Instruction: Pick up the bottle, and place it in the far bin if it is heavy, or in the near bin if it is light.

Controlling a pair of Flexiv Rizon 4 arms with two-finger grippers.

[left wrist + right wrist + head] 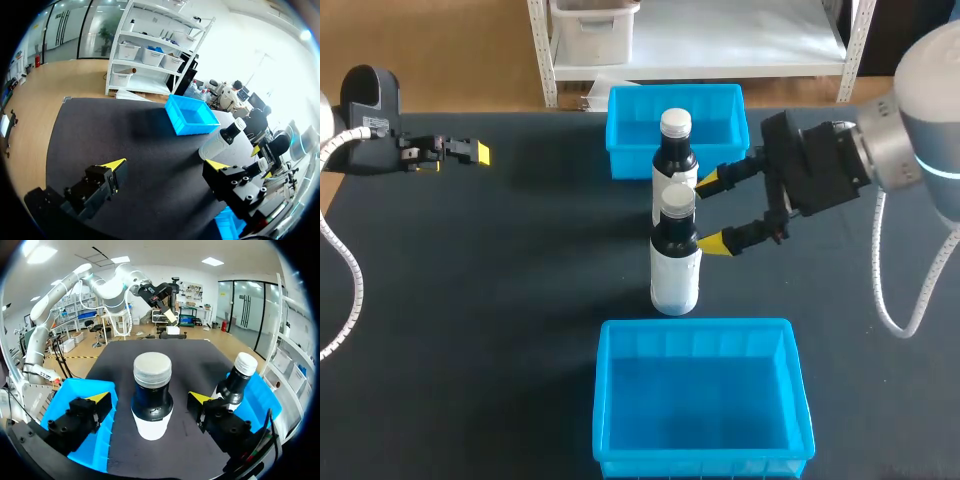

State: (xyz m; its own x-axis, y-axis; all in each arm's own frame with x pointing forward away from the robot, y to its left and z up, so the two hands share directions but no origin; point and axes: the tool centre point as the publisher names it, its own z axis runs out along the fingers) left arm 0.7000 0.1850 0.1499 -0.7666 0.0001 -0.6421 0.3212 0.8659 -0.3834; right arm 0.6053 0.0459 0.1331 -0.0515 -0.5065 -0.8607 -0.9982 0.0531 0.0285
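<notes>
Two dark bottles with white caps and white lower halves stand in mid-table. The nearer bottle (674, 262) (151, 399) stands just ahead of my right gripper (713, 212) (150, 401), in line with the gap between its open fingers and untouched by them. Behind it and partly hidden, close to the far blue bin (675, 128) (192, 116), is the second bottle (676, 150) (238, 381) (220, 142). The near blue bin (700, 405) (75, 396) lies at the table's front. Far off at the left, my left gripper (470, 152) (167, 165) hovers open with nothing in it.
The black mat (500, 260) stretches wide on the left between my left gripper and the bottles. My right arm (840, 160) hangs over the table's right side.
</notes>
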